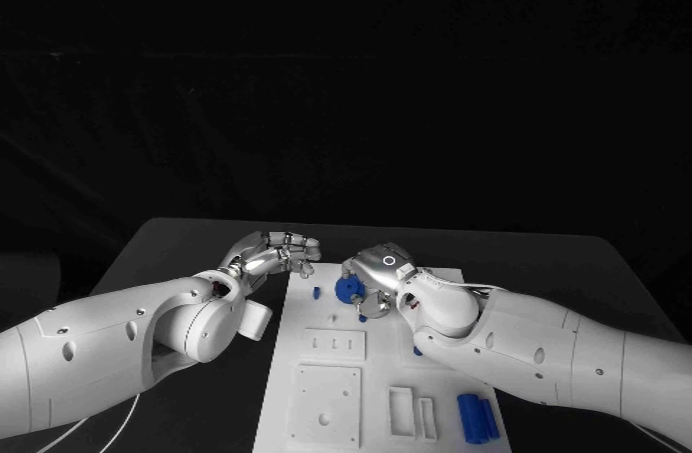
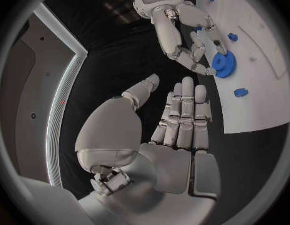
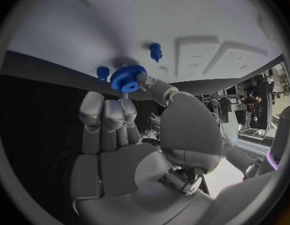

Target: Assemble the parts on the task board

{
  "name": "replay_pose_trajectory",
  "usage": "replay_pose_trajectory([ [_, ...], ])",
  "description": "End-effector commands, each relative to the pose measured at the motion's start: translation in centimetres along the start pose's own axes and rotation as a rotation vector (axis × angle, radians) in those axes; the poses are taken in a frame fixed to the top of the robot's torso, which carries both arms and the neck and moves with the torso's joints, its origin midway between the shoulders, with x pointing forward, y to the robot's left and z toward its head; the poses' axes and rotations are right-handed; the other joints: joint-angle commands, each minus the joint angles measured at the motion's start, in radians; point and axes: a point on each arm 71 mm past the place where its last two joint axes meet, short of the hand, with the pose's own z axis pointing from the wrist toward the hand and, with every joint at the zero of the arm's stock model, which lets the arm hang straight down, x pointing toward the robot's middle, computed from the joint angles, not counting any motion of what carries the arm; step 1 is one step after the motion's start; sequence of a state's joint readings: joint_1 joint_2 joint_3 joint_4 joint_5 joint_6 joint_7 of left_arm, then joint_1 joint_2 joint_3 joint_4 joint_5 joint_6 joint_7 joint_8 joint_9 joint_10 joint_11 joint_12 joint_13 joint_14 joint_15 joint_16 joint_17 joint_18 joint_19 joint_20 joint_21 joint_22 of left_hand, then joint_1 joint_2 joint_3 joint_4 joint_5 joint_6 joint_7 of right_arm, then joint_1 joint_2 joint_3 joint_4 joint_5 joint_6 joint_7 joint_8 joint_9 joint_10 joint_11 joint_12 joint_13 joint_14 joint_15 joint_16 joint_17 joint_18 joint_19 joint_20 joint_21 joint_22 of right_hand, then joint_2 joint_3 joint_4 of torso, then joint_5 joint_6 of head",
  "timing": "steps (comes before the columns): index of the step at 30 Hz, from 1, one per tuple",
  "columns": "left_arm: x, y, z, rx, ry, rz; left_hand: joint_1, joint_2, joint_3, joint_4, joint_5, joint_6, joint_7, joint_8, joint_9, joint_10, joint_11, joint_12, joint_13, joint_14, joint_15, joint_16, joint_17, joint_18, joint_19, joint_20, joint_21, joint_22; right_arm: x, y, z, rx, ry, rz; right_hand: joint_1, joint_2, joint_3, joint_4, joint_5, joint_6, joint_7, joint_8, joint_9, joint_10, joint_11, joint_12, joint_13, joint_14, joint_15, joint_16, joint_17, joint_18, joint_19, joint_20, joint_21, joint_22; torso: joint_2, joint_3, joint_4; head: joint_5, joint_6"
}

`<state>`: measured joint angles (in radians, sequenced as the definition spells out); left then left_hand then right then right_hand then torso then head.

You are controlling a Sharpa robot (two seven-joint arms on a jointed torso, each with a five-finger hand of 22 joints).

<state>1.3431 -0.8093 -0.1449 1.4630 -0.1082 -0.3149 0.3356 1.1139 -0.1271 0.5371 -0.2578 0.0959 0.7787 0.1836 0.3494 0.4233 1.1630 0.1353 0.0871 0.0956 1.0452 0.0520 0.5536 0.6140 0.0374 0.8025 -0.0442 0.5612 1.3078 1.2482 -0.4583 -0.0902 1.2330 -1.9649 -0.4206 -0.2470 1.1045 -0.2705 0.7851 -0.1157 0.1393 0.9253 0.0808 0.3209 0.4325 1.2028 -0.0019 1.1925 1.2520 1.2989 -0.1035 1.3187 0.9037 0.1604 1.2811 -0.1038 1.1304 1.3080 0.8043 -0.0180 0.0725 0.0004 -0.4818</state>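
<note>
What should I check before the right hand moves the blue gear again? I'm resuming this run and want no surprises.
1. Grip: right hand touches the blue gear with its fingertips; whether the hold is firm: cannot tell.
2. Gear over the task board: ok.
3. Left hand holds nothing, fingers straight, beside the board's edge: ok.
4. Left hand apart from the gear: ok.
5. Small blue pegs stand close to the gear; collision risk: cannot tell.
6. Blue block lies at the board's near corner, away from both hands: ok.
</note>
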Motion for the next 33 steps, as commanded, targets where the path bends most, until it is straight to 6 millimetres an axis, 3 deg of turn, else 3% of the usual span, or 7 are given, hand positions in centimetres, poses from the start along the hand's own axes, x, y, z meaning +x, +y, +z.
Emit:
replay_pose_trajectory([
  [1,0.15,-0.26,0.06,0.013,0.007,0.001,-0.007,0.002,0.003,0.001,-0.002,0.002,0.004,0.0,-0.001,-0.004,0.004,-0.007,-0.001,-0.003,-0.002,0.002,0.001,0.017,-0.002,-0.005,0.004,0.01,0.38,-0.08,0.01,0.001,0.044,-0.031,-0.003,-0.012,-0.007,0.004,-0.01,0.036,0.031,0.004,0.0,0.004,0.001,-0.002,-0.003,-0.002,-0.006,-0.006,0.002,0.101,0.001,-0.007,0.004,0.015,0.0,-0.0002,0.0001,0.003,-0.001],
  [20,0.1,-0.25,0.05,0.012,0.006,0.002,-0.007,0.002,0.003,0.001,-0.002,0.001,0.004,-0.001,-0.002,-0.004,0.004,-0.007,-0.001,-0.003,-0.002,0.002,0.001,0.017,-0.002,-0.005,0.004,0.01,0.51,-0.49,0.09,0.019,0.045,-0.037,0.001,-0.016,-0.013,0.001,-0.03,0.029,0.034,-0.001,-0.002,-0.009,0.004,-0.014,-0.014,-0.002,-0.004,-0.01,0.003,0.101,-0.003,-0.005,0.003,0.015,0.0,0.001,-0.001,0.004,0.001],
  [27,0.12,-0.25,0.05,0.011,0.007,0.001,-0.007,0.001,0.003,0.001,-0.002,0.001,0.005,-0.001,-0.002,-0.004,0.004,-0.008,-0.001,-0.003,-0.002,0.002,0.001,0.017,-0.002,-0.005,0.004,0.01,0.58,-0.35,0.17,0.018,0.057,-0.013,-0.002,-0.024,-0.035,-0.01,-0.04,-0.037,0.048,-0.038,-0.019,-0.024,0.017,-0.026,-0.024,-0.002,0.009,-0.015,0.006,0.101,-0.008,-0.003,0.002,0.015,0.0,-0.0002,-0.0002,0.004,0.001],
  [30,0.09,-0.24,0.05,0.011,0.006,0.002,-0.007,0.001,0.003,0.001,-0.002,0.0,0.005,-0.001,-0.002,-0.004,0.004,-0.008,-0.001,-0.003,-0.002,0.002,0.001,0.017,-0.002,-0.005,0.004,0.01,0.67,-0.41,0.16,0.021,0.068,-0.01,-0.006,-0.024,-0.054,-0.021,-0.015,-0.114,0.048,-0.077,-0.035,-0.028,0.017,-0.027,-0.027,-0.002,0.009,-0.017,0.008,0.101,-0.01,-0.003,0.001,0.014,0.0,-0.0001,-0.0001,0.004,0.0],
  [33,0.08,-0.23,0.04,0.01,0.006,0.002,-0.007,0.001,0.003,0.001,-0.002,0.0,0.005,-0.001,-0.002,-0.004,0.004,-0.008,-0.001,-0.003,-0.002,0.002,0.001,0.017,-0.002,-0.005,0.004,0.01,0.79,-0.54,0.13,0.029,0.083,0.001,-0.006,-0.024,-0.061,-0.023,0.035,-0.125,0.039,-0.076,-0.033,-0.026,0.009,-0.024,-0.025,-0.002,0.001,-0.018,0.011,0.101,-0.01,-0.002,0.001,0.014,0.0,0.0,-0.0002,0.003,0.0],
])
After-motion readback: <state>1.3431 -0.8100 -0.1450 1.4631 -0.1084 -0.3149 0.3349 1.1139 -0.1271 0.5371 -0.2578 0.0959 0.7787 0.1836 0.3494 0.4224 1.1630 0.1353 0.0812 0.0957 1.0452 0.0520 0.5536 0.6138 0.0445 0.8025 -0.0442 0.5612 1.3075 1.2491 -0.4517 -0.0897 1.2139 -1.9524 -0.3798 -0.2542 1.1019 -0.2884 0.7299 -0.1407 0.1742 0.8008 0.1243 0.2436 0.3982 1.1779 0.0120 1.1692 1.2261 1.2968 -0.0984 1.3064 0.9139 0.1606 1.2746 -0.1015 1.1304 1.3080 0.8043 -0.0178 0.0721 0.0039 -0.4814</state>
